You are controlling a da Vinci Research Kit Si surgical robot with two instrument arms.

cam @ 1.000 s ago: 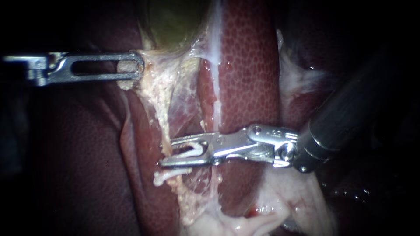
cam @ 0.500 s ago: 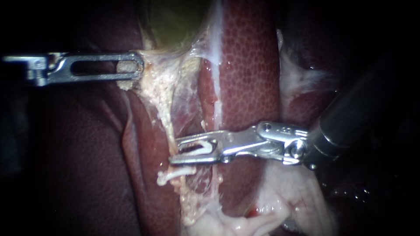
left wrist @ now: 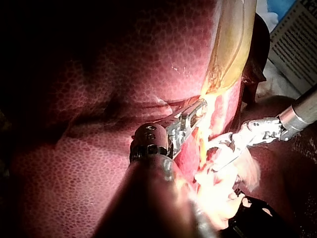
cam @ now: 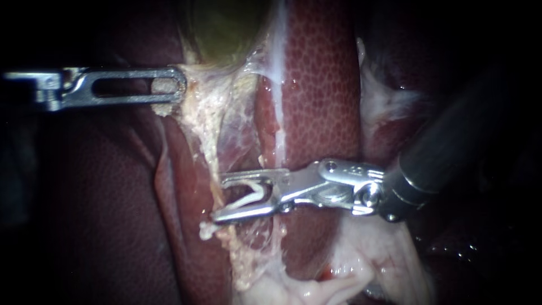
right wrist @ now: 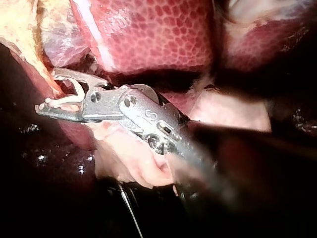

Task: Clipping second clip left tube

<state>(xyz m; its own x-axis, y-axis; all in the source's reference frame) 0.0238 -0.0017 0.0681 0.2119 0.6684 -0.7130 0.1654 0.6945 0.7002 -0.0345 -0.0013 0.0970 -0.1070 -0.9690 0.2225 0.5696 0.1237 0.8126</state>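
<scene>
Dark-red, mottled liver fills the background, with the greenish gallbladder above.

On the right instrument, the end effector stands moderately wide, with a clear gap between its two jaws. A white clip lies curved in that gap. The right wrist view shows it as a thin bent strip, and I cannot tell whether both jaws bear on it.

Right at the jaw tips runs the left tube, a pale, grainy strand coming down from the gallbladder. It crosses the mouth of the end effector, but whether it sits fully inside the clip is hidden. Just below the lower jaw, a second white clip sits on the same strand.

Farther out, the left instrument is clamped on pale tissue under the gallbladder and draws the strand taut.

The tube looks soft, thin, wet and easy to tear. It should be enclosed squarely across its bare stretch near the lower clip, not dragged sideways. Thin webbing beside it could be caught along with it.
</scene>
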